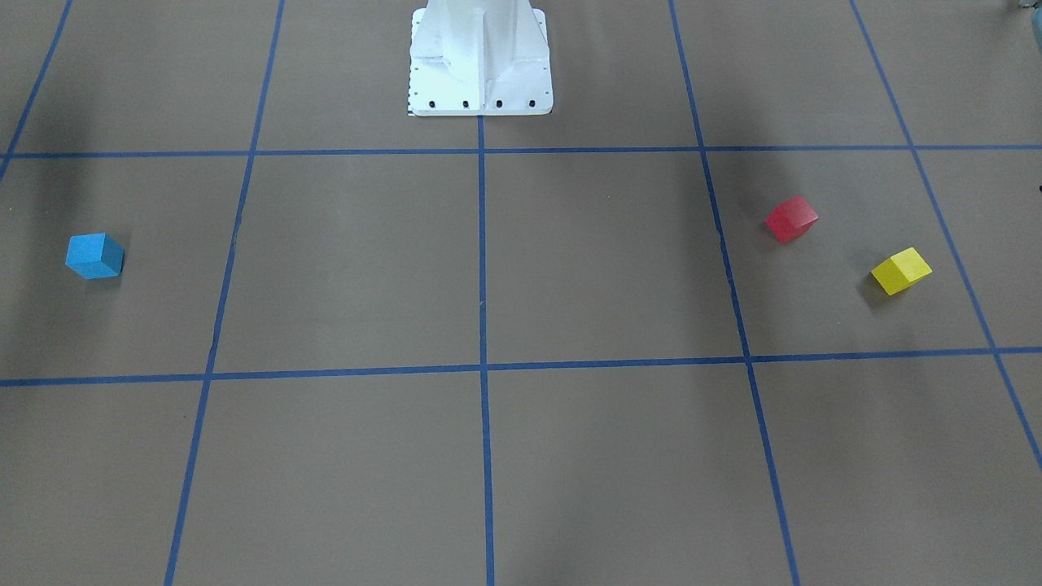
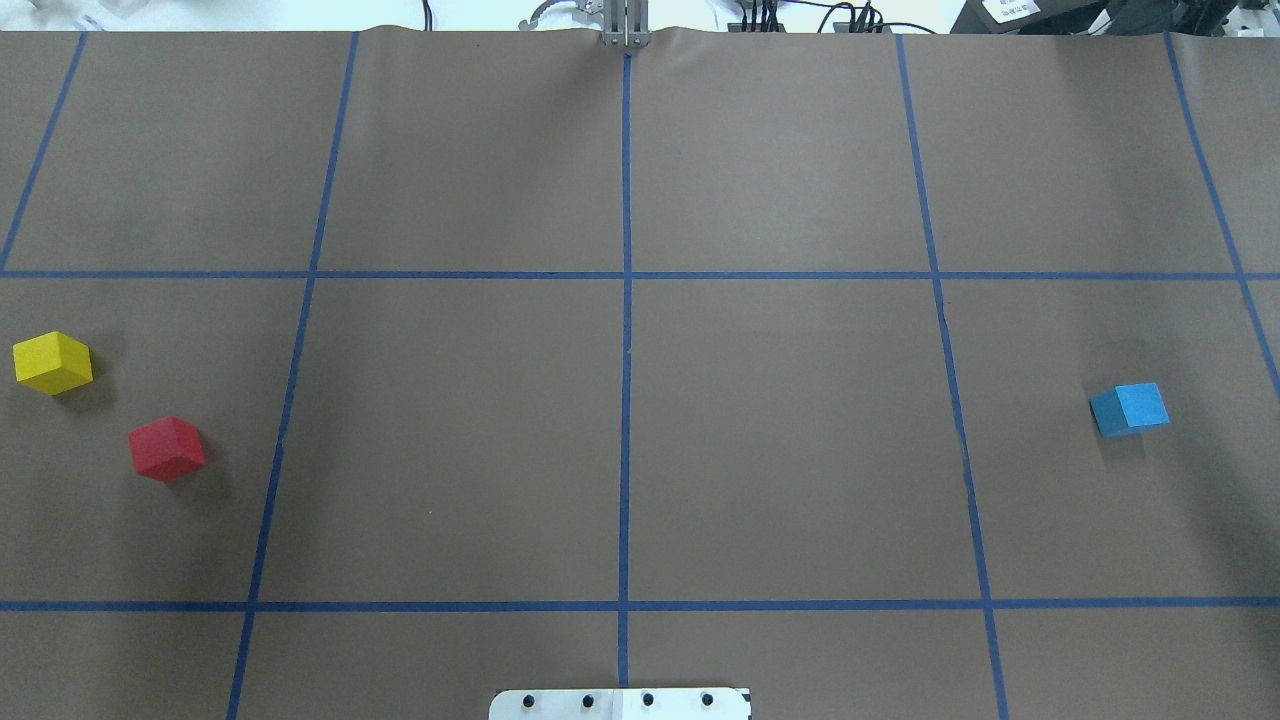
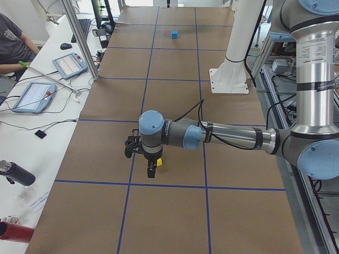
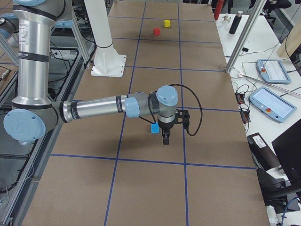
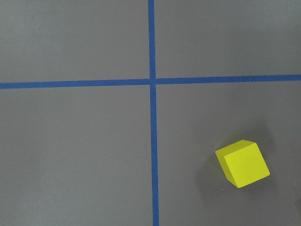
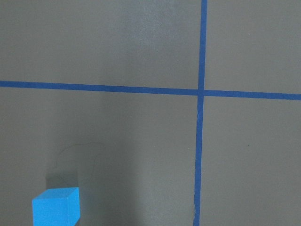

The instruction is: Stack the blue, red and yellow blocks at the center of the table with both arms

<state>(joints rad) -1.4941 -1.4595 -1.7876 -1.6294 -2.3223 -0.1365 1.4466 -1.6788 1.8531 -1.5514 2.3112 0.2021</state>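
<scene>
**Block positions.** The blue block (image 2: 1130, 410) lies on the table (image 2: 780, 440) far out on the robot's right, alone in its taped square. The red block (image 2: 167, 449) and the yellow block (image 2: 52, 362) lie near each other but apart, far out on the robot's left. The yellow one is nearer the table's end. All three rest flat, the red and yellow ones turned askew to the tape lines (image 2: 626, 300). None is at the table's centre, and none is stacked.

**Arms.** Both arms show only in the side views. The left arm (image 3: 233, 136) reaches out level over the table, with the left gripper (image 3: 151, 168) pointing down beside the yellow block. The gripper hides most of the block (only a yellow corner shows beside the fingers). The right arm (image 4: 94, 109) is posed alike, and the right gripper (image 4: 165, 139) points down just beside the blue block, covering part of it.

**Finger state.** Cannot be told for either gripper: the side views are too coarse, and the wrist views show no fingers. Neither gripper can be seen holding a block.

**Cut-offs.** The right wrist view clips the blue block at its lower edge. The front-facing view crops the white pedestal (image 1: 480, 65) at the top.
</scene>
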